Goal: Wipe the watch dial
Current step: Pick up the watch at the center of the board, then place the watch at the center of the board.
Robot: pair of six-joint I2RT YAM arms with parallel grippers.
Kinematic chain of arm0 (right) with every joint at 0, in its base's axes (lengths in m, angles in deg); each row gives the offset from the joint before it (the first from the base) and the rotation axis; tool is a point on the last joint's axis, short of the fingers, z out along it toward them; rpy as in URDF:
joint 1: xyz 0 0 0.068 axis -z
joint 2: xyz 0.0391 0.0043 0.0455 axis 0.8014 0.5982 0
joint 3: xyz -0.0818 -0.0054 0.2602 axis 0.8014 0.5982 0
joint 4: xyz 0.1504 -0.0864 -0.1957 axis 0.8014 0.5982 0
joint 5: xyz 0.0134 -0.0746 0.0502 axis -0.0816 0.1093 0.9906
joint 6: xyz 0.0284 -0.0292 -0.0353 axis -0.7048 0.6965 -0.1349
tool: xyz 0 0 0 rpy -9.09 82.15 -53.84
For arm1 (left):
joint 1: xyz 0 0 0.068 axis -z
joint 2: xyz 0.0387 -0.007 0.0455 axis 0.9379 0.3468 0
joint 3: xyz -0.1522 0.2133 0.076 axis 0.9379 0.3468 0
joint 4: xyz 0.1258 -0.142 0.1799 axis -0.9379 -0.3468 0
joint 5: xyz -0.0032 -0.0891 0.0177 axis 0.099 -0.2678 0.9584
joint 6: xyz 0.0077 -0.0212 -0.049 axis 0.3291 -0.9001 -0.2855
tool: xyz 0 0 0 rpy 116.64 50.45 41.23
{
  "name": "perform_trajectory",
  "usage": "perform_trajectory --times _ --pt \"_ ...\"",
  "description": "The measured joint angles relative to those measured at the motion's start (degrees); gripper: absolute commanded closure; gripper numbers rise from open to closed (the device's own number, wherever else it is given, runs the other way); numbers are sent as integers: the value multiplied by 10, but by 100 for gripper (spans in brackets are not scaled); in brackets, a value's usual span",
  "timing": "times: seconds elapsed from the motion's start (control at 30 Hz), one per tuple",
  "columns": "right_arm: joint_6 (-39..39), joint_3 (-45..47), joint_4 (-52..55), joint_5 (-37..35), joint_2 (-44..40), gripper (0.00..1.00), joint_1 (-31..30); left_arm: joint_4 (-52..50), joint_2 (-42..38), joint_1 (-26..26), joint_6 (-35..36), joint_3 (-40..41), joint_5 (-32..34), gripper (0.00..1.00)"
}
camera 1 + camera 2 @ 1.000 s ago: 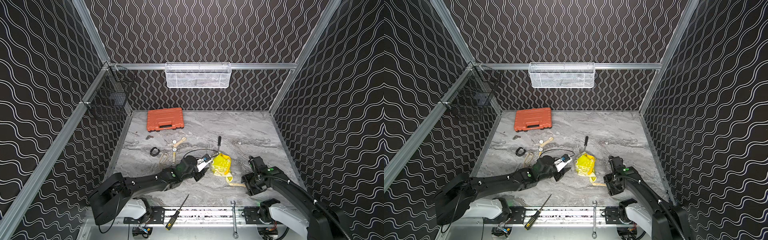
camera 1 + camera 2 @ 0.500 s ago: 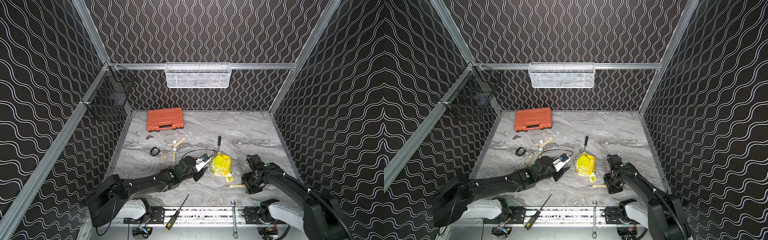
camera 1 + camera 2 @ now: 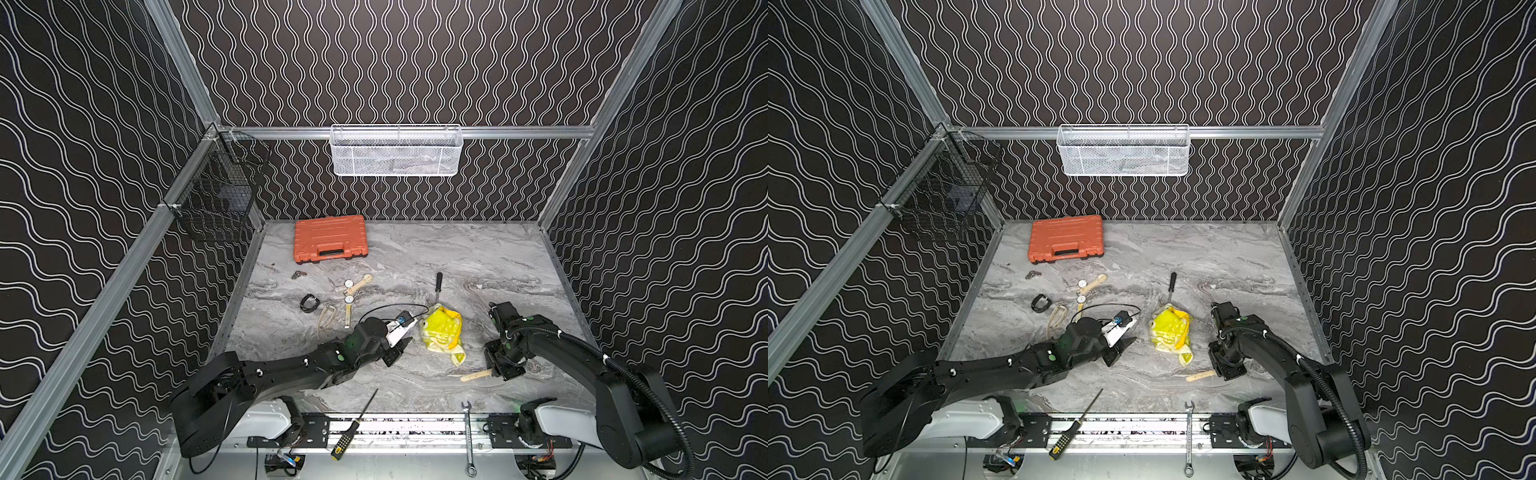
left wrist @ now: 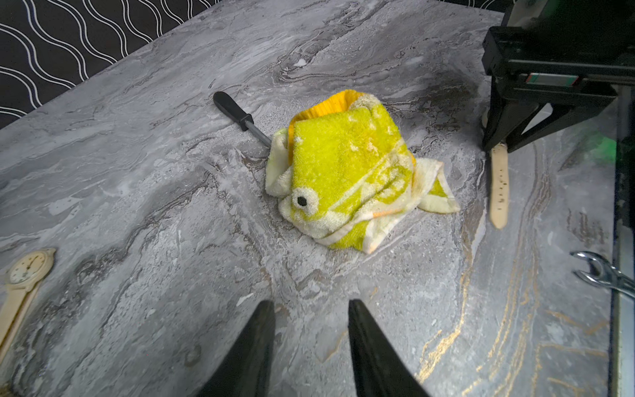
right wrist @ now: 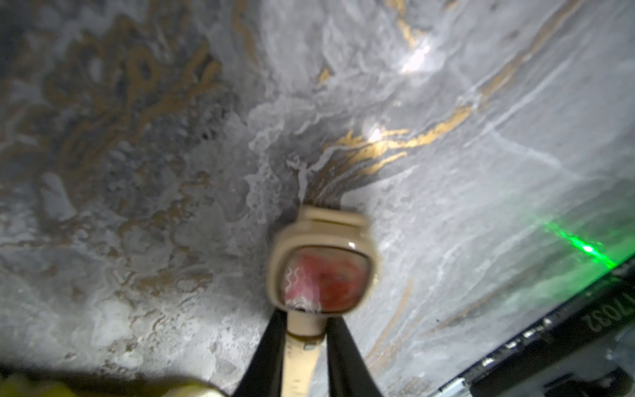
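Observation:
A beige watch with a rounded square, reddish dial [image 5: 323, 278] lies on the marble table near its front right. My right gripper [image 5: 304, 319] is shut on the strap just below the dial; the strap's free end [image 3: 476, 376] sticks out to the left of the gripper [image 3: 500, 370]. A crumpled yellow cloth [image 3: 442, 334] lies at the table's middle, also seen in the left wrist view [image 4: 347, 172]. My left gripper [image 4: 311, 304] is open and empty, low over the table a short way left of the cloth [image 3: 1169, 332].
A black-handled screwdriver [image 3: 437, 286] lies just behind the cloth. Two other beige watches [image 3: 349, 291], a black band [image 3: 307, 302] and an orange case [image 3: 330, 239] are further back left. A wrench [image 3: 468, 436] and a screwdriver [image 3: 353, 424] lie on the front rail.
My right gripper has closed onto the watch strap and shifted slightly. The left arm has barely moved.

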Motion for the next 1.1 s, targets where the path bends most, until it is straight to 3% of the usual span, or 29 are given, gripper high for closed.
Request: perform_trajectory --times 0.23,0.4,0.6,0.87,1.1 --pt "12 -7 17 -41 -33 89 -15 -3 -13 0 -9 5 10 60" --pt "13 -23 40 -73 -83 88 -43 -21 -23 0 -28 5 30 60" --pt "28 -105 70 -130 -94 89 -125 -71 -57 -15 -58 0 69 61" --pt "144 -282 25 -201 12 90 -313 -152 -115 -150 -139 -16 52 61" --pt "298 -344 -63 -173 138 93 -379 -234 -146 -226 -223 -27 36 59"
